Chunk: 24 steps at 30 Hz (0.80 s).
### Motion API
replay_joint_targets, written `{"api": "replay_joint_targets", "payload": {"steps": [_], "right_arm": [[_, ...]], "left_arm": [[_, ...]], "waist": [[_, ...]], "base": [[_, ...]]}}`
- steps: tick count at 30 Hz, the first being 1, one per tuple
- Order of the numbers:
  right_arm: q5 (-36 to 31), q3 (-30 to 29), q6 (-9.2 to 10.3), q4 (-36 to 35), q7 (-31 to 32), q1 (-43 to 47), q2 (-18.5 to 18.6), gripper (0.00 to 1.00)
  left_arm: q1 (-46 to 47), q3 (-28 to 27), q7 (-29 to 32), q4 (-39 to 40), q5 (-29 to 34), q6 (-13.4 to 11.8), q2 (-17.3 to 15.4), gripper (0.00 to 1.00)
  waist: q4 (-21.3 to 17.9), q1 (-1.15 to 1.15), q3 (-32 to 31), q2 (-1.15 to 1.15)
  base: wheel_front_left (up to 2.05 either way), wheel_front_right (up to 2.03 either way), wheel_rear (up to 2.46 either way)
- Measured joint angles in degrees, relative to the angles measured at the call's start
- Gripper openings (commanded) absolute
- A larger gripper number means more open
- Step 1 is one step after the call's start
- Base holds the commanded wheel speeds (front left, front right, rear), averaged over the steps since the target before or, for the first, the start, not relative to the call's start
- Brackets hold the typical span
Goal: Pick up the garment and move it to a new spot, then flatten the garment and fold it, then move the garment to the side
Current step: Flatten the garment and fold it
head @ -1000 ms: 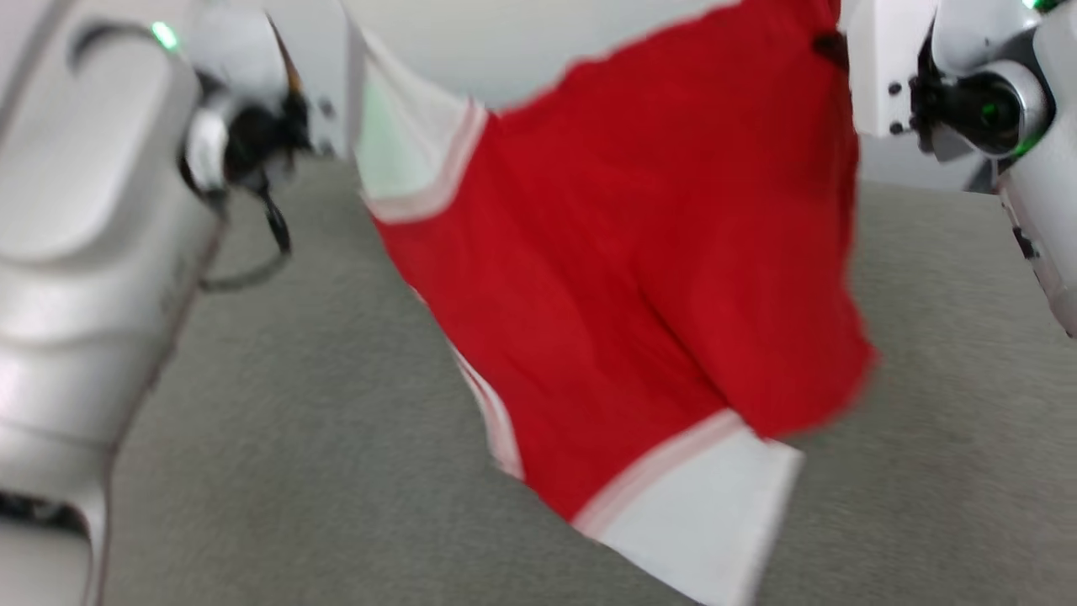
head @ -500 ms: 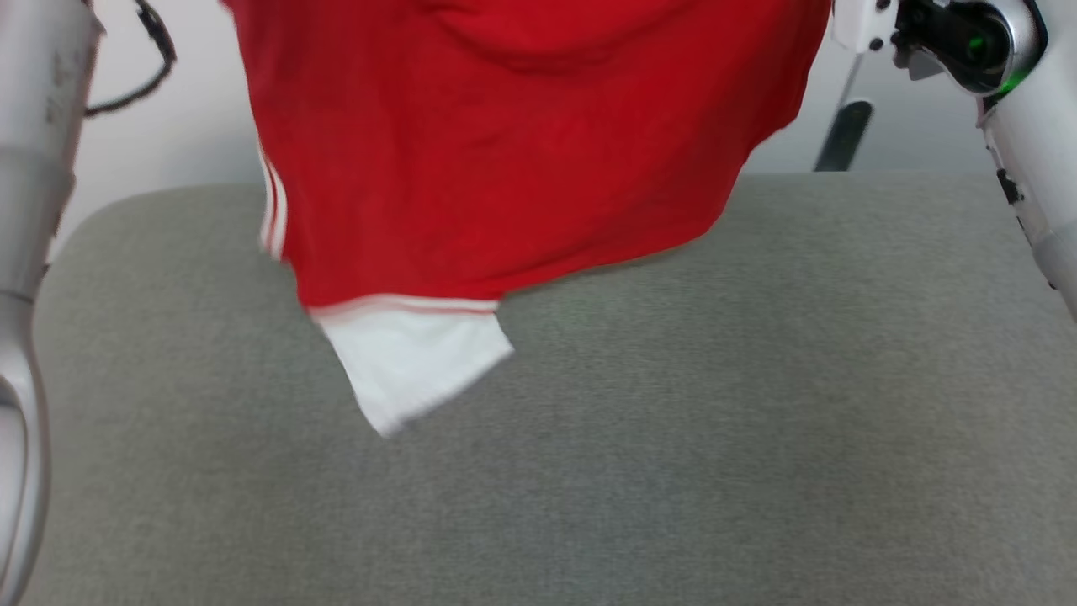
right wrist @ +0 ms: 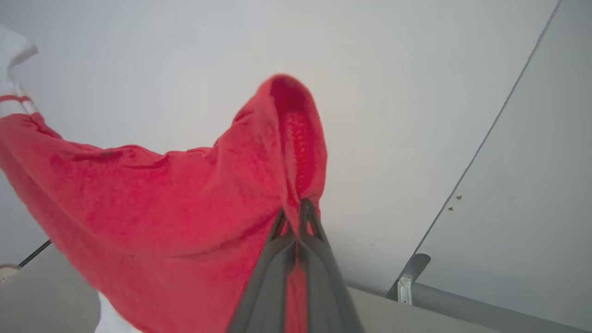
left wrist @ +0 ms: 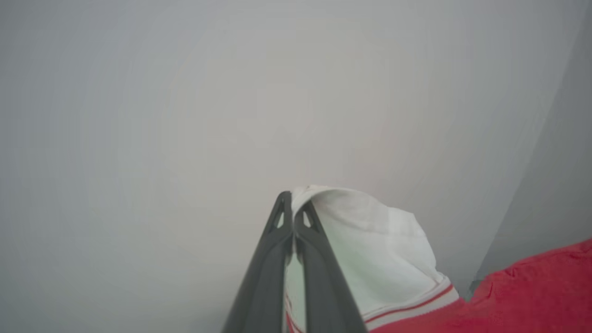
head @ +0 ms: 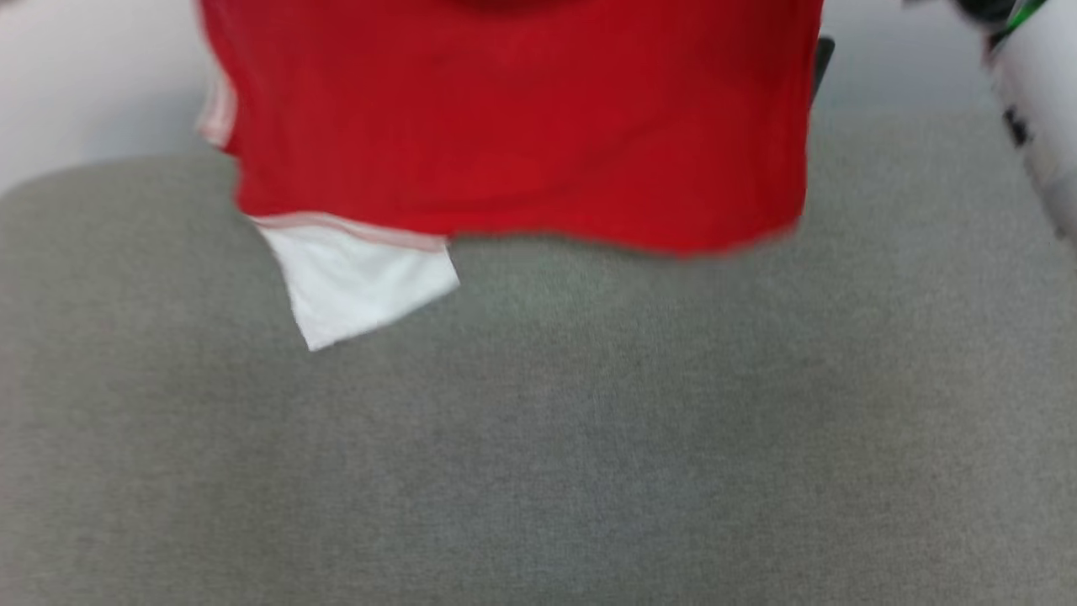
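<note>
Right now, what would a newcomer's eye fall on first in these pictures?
The red garment hangs spread across the top of the head view, with one white sleeve dangling at its lower left over the grey surface. In the left wrist view the left pincer is shut on a white sleeve. In the right wrist view the right pincer is shut on a fold of red fabric.

Looks like a bare lab or test room; plain pale walls (left wrist: 185, 92) across the upper frame; grey fabric-covered worktop (head: 538, 438) along the bottom. Small metal bracket (right wrist: 405, 283) fixed at lower right.
</note>
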<state>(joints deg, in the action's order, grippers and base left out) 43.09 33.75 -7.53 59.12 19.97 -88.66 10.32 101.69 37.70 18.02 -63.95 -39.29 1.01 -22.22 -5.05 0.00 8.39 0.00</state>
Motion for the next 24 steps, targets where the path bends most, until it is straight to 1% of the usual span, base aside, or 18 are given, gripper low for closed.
{"api": "replay_joint_targets", "payload": {"steps": [2,7,11,14,17,24], "right_arm": [[-1.1,-0.2,0.00,0.7,-3.2,-2.5,-0.4,0.00],[-3.1,-0.9,0.00,3.3,-12.7,-5.8,-3.2,0.00],[-5.3,-2.2,0.00,5.4,-22.0,-10.3,-3.3,0.00],[-6.6,-2.8,0.00,7.8,-26.9,-11.6,-4.2,0.00],[-7.9,-3.4,0.00,10.0,-30.6,-13.6,-4.9,0.00],[-8.7,-3.9,0.00,13.2,-32.6,-14.0,-5.7,0.00]], "left_arm": [[3.1,0.8,-2.2,-0.5,1.4,0.2,-0.1,0.00],[9.0,2.0,-8.6,-1.9,3.9,1.1,-0.6,0.00],[15.5,2.5,-13.3,-2.3,5.2,2.1,-0.4,0.00],[18.5,2.9,-15.8,-3.1,5.9,2.9,-0.1,0.00],[21.6,3.3,-18.7,-3.6,6.6,3.6,0.0,0.00],[21.5,3.3,-21.7,-6.6,5.4,5.1,1.2,0.00]], "waist": [[-0.2,0.00,1.8,0.00],[-1.1,0.00,6.9,0.00],[-1.5,0.00,11.6,0.00],[-1.7,0.00,15.3,0.00],[-1.6,0.00,19.0,0.00],[-0.6,0.00,26.4,0.00]], "base": [[0.00,0.00,0.00],[0.00,0.00,0.00],[0.00,0.00,0.00],[0.00,0.00,0.00],[0.00,0.00,0.00],[0.00,0.00,0.00]]}}
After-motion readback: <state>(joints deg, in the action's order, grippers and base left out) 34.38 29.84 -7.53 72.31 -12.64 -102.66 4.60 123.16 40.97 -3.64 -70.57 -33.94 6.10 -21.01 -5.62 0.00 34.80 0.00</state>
